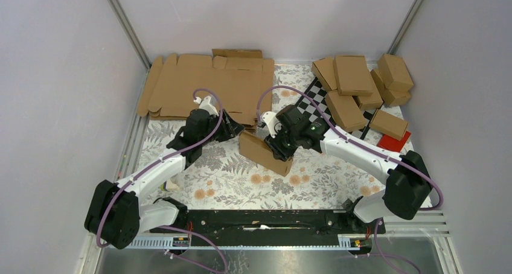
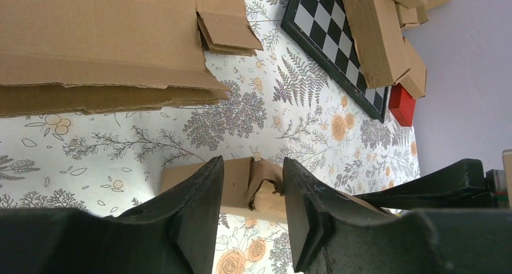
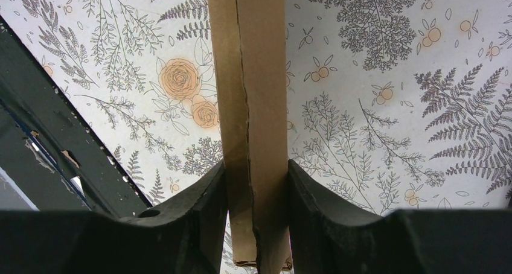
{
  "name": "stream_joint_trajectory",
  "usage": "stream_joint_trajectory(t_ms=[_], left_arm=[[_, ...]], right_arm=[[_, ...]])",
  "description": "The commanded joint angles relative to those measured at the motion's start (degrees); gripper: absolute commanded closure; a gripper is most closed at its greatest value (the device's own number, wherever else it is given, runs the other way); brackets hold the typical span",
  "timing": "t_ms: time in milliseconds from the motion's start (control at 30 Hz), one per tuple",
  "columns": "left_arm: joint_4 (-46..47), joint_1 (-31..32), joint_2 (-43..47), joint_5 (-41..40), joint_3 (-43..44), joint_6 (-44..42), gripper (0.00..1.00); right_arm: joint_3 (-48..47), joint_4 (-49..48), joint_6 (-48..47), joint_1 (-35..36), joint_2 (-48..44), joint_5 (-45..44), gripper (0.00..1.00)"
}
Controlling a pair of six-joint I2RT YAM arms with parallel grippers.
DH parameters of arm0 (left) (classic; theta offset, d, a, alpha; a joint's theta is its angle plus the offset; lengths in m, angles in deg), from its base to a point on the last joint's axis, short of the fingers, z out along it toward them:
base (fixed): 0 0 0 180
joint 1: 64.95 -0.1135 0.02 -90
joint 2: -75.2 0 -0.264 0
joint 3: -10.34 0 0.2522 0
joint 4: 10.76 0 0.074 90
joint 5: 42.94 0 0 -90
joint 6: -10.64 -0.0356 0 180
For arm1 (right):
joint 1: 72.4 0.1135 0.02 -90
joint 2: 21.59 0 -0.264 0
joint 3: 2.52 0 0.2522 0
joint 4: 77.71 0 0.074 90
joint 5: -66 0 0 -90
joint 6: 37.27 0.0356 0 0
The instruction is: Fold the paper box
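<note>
Progress: late stage, I'd say. The paper box is already formed into a slim oblong carton. It sits on the floral cloth mid-table, just ahead of both arms.

Left to do, by my read: close the ends. The end flap at the left end looks crumpled and not tucked flush. The long seam shows a thin gap in the right wrist view.

Pose: both arms reach in from the near edge and converge on the carton.
- right gripper: part-closed, clamping the carton across its narrow width, both pads on cardboard.
- left gripper: part-closed over the flap end, with nothing held between the fingers. Not yet a grip.

Beyond:
- red block and chequered board on the right
- flat cardboard blanks far left
- pile of finished cartons far right
</note>
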Motion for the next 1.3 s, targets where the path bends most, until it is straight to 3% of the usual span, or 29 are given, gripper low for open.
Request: stream_joint_trajectory(t_ms=[0,267,567,600,700,733,967,1067,1267], left_arm=[[-0.2,-0.1,1.3,1.9,-0.4,0.5,0.55],[-1.6,0.0,3.0,3.7,1.1,-1.5,0.54],[-2.2,0.3,4.9,4.9,2.1,-1.2,0.42],[-2.3,0.4,5.0,4.7,2.2,-1.3,0.43],[-3.1,0.6,4.9,3.8,2.8,-1.1,0.64],[-3.5,0.8,4.5,3.6,3.0,-1.2,0.64],[-8.2,1.1,3.5,-0.1,6.4,-5.7,0.39],[-10.8,1.0,4.1,-3.2,8.4,-8.7,0.34],[-7.5,1.0,1.6,0.3,11.5,-13.4,0.32]], right_arm=[[-1.4,3.0,1.3,-0.3,1.3,-0.9,0.56],[-1.2,3.0,1.4,-0.3,1.2,-0.6,0.56],[-1.2,3.0,1.5,-0.2,1.5,-0.5,0.56],[-1.2,3.0,1.5,-0.2,1.5,-0.5,0.56],[-1.3,3.1,1.6,-0.3,1.6,-0.3,0.56],[-1.3,3.1,1.6,-0.3,1.6,-0.2,0.56],[-1.3,3.1,1.6,-0.3,1.3,-0.1,0.56],[-1.1,3.1,1.6,-0.3,1.0,-0.2,0.56],[-1.2,3.1,1.5,-0.2,1.5,0.2,0.56]])
